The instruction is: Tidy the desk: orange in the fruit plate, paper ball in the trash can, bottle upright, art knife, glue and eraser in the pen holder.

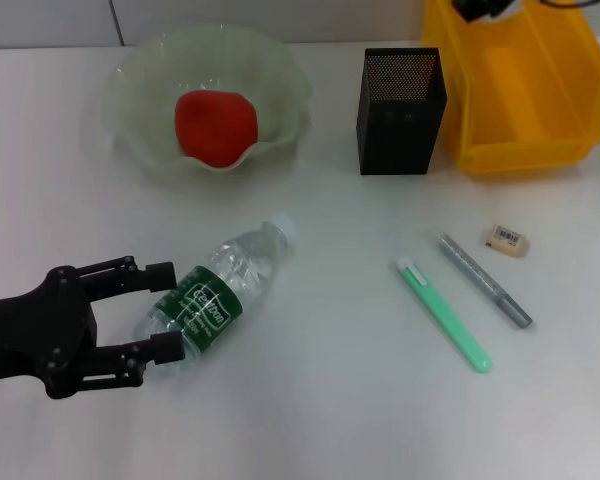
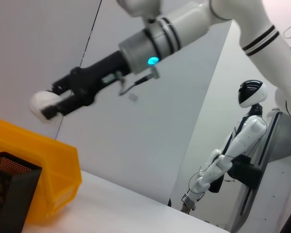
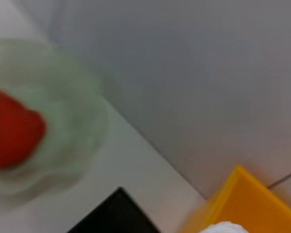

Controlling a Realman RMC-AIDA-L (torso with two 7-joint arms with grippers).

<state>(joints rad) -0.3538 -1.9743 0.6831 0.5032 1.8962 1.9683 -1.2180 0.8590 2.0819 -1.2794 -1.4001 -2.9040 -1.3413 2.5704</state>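
So the bottle is lying on its side on the white desk, white cap pointing up toward the fruit plate and its base toward the near left. The left gripper lines up with it in the overhead view: black fingers spread wide, over the bottle's lower end by the green label. Doesn't look like they're squeezing, though I can't tell for sure if the pads are touching the plastic.

The orange is sitting in the fruit plate at the back left. To the right of that is the pen holder, upright, and just beside it on the right the yellow trash can.

Front right of the desk there's the loose stuff: the art knife lying at an angle, the glue just beside it and roughly parallel, not touching, and the eraser a bit further back to the right of the glue's upper end.

The right gripper is up in the air over the trash can, seen best from the left wrist view, with its fingers pinched on the paper ball. The right wrist view shows a bit of white ball at the edge over the yellow bin.
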